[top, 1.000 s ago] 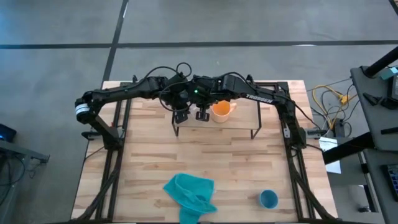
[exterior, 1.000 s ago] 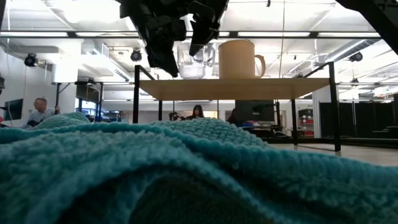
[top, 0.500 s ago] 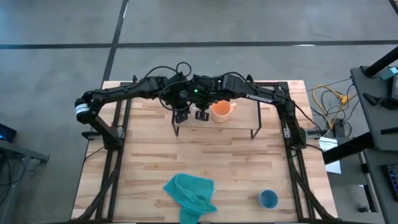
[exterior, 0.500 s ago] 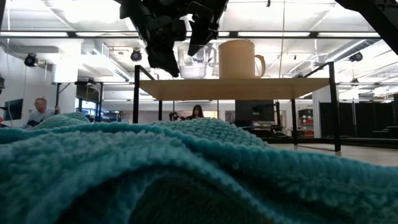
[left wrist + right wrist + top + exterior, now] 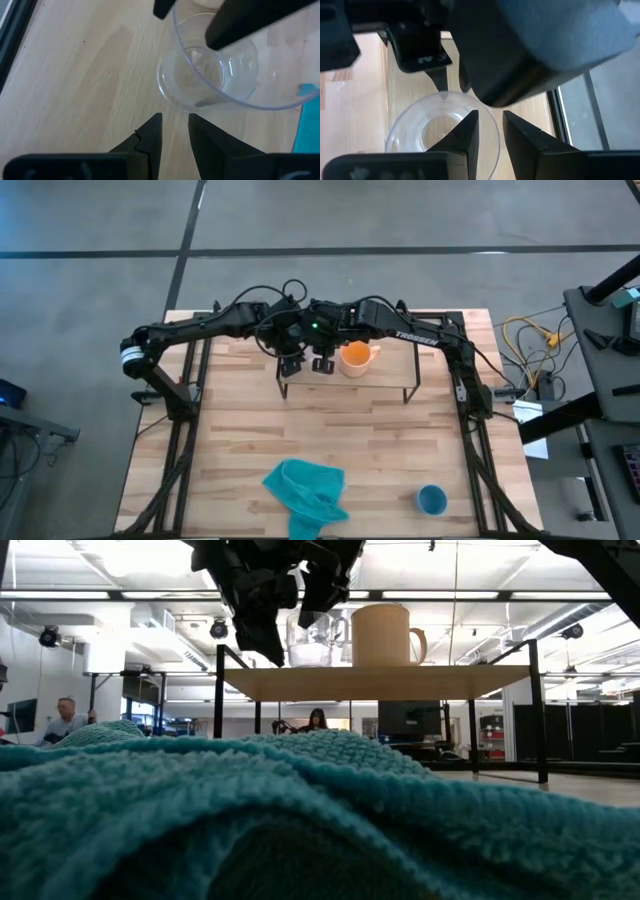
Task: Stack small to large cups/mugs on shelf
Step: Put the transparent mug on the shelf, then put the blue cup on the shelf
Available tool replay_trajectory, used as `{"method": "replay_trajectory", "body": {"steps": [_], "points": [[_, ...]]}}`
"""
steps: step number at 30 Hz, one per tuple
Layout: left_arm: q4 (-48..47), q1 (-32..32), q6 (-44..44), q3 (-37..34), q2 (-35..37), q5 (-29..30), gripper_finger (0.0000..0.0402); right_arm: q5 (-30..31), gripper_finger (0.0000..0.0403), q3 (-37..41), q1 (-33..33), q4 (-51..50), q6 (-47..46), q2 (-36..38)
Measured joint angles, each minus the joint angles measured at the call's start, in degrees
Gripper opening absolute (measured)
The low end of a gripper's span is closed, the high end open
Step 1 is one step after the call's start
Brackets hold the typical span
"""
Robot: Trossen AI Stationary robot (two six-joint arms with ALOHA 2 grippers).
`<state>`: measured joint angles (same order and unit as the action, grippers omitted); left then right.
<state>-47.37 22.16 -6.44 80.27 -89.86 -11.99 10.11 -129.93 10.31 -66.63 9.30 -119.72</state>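
On the shelf (image 5: pixel 380 378), the glass cup (image 5: pixel 310 640) stands beside the orange mug (image 5: pixel 355 358). Right end effector (image 5: pixel 324 364) straddles its rim, fingers slightly spread. Left end effector (image 5: pixel 291 365) hovers nearby, fingers barely parted.

- Glass cup (image 5: pixel 210 75): clear glass, smooth and glossy, with highlights seen on the wall.
- Orange mug (image 5: pixel 354 358): opaque, smooth, a low sheen noted; material not determinable.
- Blue cup (image 5: pixel 431 500): smooth surface; material not determinable.
- Shelf (image 5: pixel 400 681): pale wood board, matt, fine grain; legs of thin black metal.
- Table (image 5: pixel 240 430): light wooden planks, matt, visible grain.
- Cloth (image 5: pixel 200 820): teal terry fabric, rough looped pile, matt.
- Fingers (image 5: pixel 150 142) of the left arm: dark, matt, plastic-like.
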Motion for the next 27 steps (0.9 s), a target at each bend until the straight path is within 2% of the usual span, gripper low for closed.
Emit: {"method": "replay_trajectory", "body": {"steps": [5,13,20,27], "points": [[-0.4,0.7,-0.2,0.0,0.0,0.0,0.0081,0.1,0.0077,-1.0,0.0,1.6,1.2,0.0],[-6.1,1.5,-0.5,0.4,1.6,0.1,0.0081,0.4,0.0074,-4.7,-0.9,0.3,1.1,1.9],[-6.4,1.5,0.2,0.4,9.4,0.3,0.0081,0.4,0.0076,-5.0,-2.9,-7.0,-3.9,9.9],[-5.6,0.9,6.2,1.3,20.3,0.3,0.0081,0.2,0.0066,-5.0,-6.6,-11.1,-9.1,17.7]]}}
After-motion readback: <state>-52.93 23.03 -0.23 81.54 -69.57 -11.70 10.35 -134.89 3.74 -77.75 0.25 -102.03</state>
